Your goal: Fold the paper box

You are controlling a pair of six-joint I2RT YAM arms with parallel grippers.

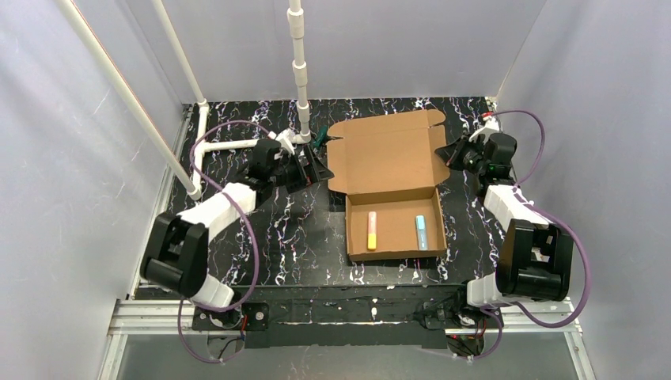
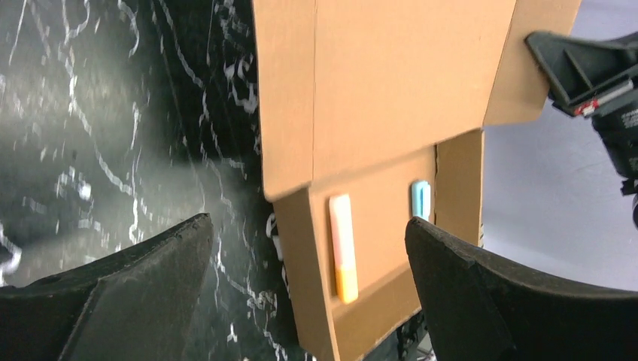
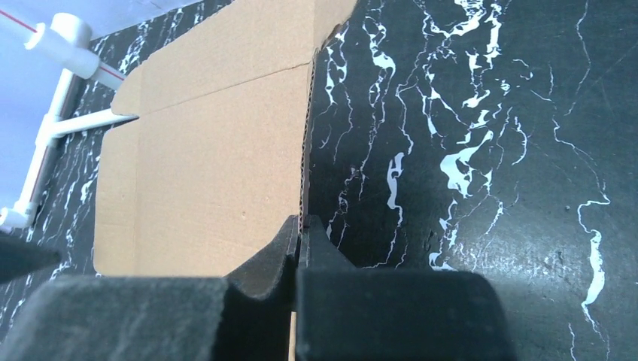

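Note:
The paper box [image 1: 388, 154] is brown cardboard in the middle of the table. Its lid lies open toward the back and its shallow tray [image 1: 393, 252] sits nearer me. A pink-and-yellow marker [image 1: 371, 230] and a blue marker [image 1: 421, 232] lie in the tray. My right gripper [image 1: 445, 154] is shut on the lid's right edge; in the right wrist view the jaws [image 3: 302, 226] pinch the corrugated edge of the box [image 3: 211, 165]. My left gripper [image 1: 320, 168] is open beside the lid's left edge, holding nothing. The left wrist view shows its gripper [image 2: 308, 248] open wide, facing the box [image 2: 391, 90].
A white pipe frame [image 1: 237, 145] lies at the back left, with an upright pipe [image 1: 299, 63] just behind the lid's left corner. White enclosure walls close in both sides. The table [image 1: 293, 229] is black marbled.

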